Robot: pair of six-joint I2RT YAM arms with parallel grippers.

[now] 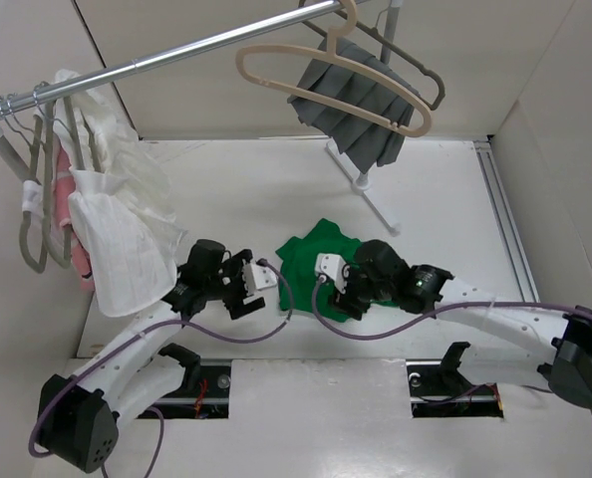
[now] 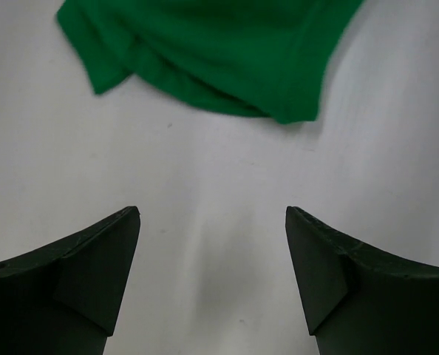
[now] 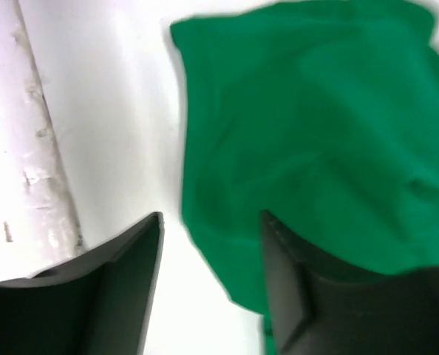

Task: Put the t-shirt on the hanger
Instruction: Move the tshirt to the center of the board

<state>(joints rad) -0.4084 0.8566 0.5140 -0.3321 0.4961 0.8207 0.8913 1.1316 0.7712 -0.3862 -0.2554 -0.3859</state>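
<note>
On the white desk [image 1: 276, 179], between the two hands, the green t-shirt [image 1: 314, 257] lies crumpled in a loose heap just in front of the arms. It is not on any hanger. The left wrist view shows its folded hem [image 2: 219, 52] at the top of the frame, with bare desk below it. In the right wrist view the cloth [image 3: 315, 148] fills the upper right and is slightly blurred.

The right hand [image 1: 328, 275] sits at the near edge of the heap. Its fingers are moderately parted [image 3: 208, 222], one over bare desk and the other over green fabric. The shirt's edge runs down through the gap. Nothing is clamped, and I cannot tell whether either finger touches the cloth.

The left hand [image 1: 256, 283] is just beside the shirt on its left. Its fingers are spread wide [image 2: 212, 222] over empty desk surface, apart from the fabric.

Well apart from the shirt, the beige hanger [image 1: 244, 63] hangs by its hook from a metal rail [image 1: 176, 52] that crosses the upper scene. Behind it, a grey pleated cloth [image 1: 361, 100] hangs on a dark grey hanger [image 1: 431, 85]. At the rail's left end, white garments [image 1: 127, 229] hang down on thin hangers.
</note>
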